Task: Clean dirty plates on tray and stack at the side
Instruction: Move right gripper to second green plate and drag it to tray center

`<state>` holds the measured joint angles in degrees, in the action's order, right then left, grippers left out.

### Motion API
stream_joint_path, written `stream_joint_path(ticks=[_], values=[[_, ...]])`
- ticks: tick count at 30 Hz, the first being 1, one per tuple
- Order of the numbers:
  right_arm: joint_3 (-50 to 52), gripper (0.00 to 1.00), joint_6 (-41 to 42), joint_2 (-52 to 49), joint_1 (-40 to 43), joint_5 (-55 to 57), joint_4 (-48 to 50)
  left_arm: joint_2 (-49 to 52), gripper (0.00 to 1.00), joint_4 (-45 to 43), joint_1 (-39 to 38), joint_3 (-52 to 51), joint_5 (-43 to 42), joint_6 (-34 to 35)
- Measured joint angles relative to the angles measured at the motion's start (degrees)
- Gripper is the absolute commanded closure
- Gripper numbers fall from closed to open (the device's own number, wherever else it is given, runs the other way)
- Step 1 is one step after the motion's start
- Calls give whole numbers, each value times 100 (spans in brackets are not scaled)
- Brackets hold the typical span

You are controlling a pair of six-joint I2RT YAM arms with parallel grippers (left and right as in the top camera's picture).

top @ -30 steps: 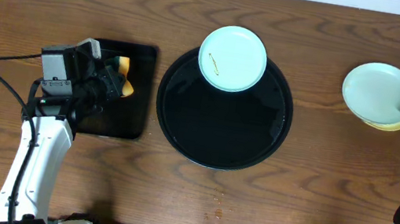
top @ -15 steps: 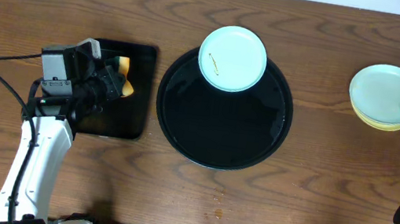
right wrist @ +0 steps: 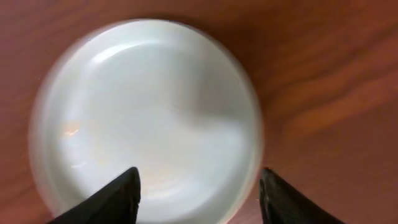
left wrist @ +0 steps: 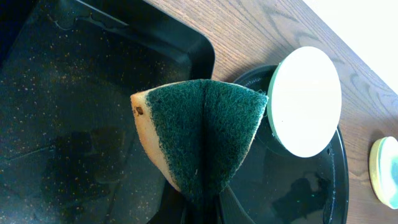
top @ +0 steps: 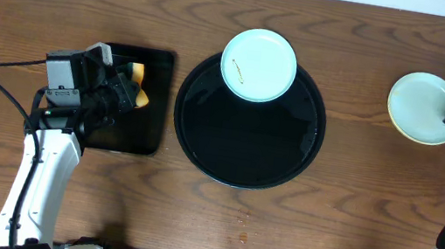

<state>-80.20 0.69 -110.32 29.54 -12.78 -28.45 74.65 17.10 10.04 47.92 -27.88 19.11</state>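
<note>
Brown wood-grain table [top: 352, 206] fills the overhead view from edge to edge. At its middle a round black tray [top: 246, 146] is set, and just left of it, apart by a narrow gap, a rectangular black tray [top: 147, 126] is laid. One pale blue plate [top: 258, 64] is seated on the far rim of the round tray, partly overhanging it, and a thin brownish smear [top: 241, 75] is seen on its left half.

Well apart to the right, on bare wood, a stack of two plates [top: 420, 105] is found. A pale blue one lies on top, and a pale yellow edge under it is made out more plainly in the left wrist view.

Only the left wrist view shows the sponge [left wrist: 202, 134] clearly: green scouring face outward, yellow foam at its left edge, folded and pinched at its lower end by the closed left gripper [left wrist: 205, 210] above the rectangular tray.

At the stack's right edge the right gripper [right wrist: 199, 196] is held. Its spread is given only by its own camera, where the two dark fingers [right wrist: 121, 193] are set wide apart, with the top plate's pale surface lying between them and nothing gripped.
</note>
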Motion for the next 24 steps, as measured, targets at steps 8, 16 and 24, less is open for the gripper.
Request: stream_joint_path(ticks=[8, 16, 24], values=[[-1926, 26, -597, 0, -1460, -492, -1746, 0, 92, 2, 0, 0, 0, -59], [-2229, 29, -693, -179, -3152, -520, -1534, 37, 92, 0, -2, 0, 267, -710], [-2229, 33, -509, -1390, -4092, -26, -859, 721, 92, -299, -2, 0, 1080, -1132]])
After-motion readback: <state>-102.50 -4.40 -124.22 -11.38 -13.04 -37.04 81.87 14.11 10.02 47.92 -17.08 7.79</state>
